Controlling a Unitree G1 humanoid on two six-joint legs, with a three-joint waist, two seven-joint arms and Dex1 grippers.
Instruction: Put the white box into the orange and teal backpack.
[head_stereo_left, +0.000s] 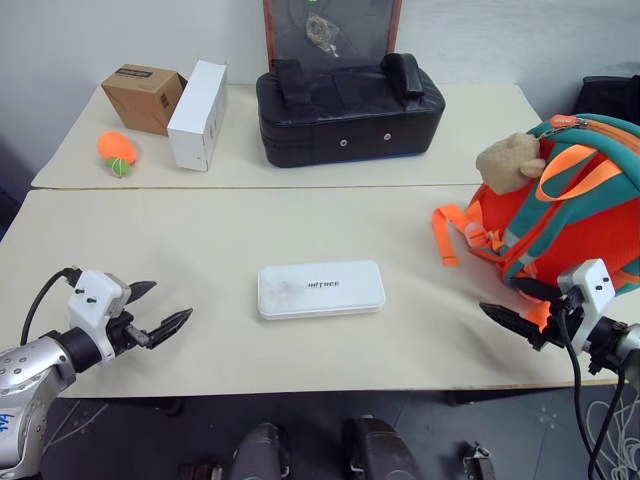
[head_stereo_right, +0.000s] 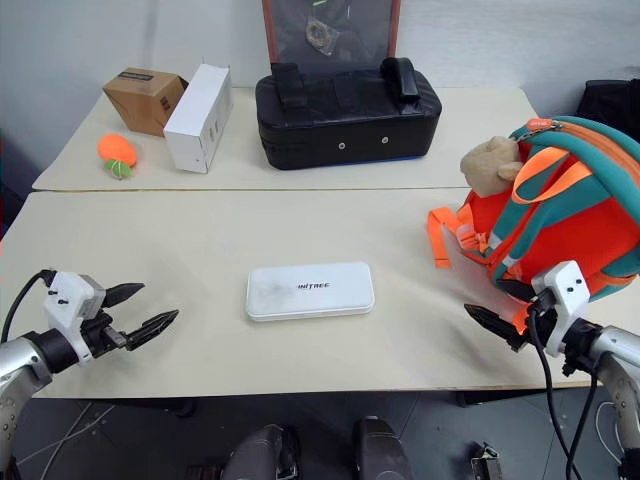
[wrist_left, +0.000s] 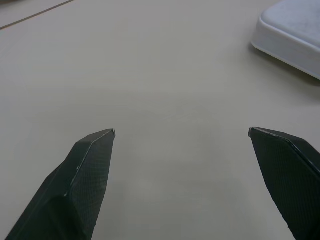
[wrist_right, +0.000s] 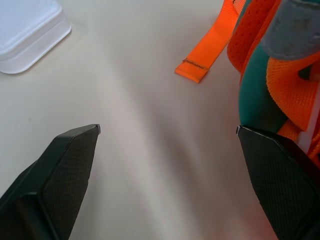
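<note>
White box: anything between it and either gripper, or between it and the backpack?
Nothing visible. The white box lies flat on bare table, with the open left gripper and open right gripper each facing it across bare tabletop. Toward the orange and teal backpack only its loose orange strap lies on the table.

Black padded bag (head_stereo_left: 350, 110) lies on the far table (head_stereo_left: 480, 150). Left of the bag: white carton (head_stereo_left: 197, 115), upright, touching a brown cardboard box (head_stereo_left: 143, 97) on its far-left side. Orange ball (head_stereo_left: 116, 151) sits further left, near the carton.
</note>
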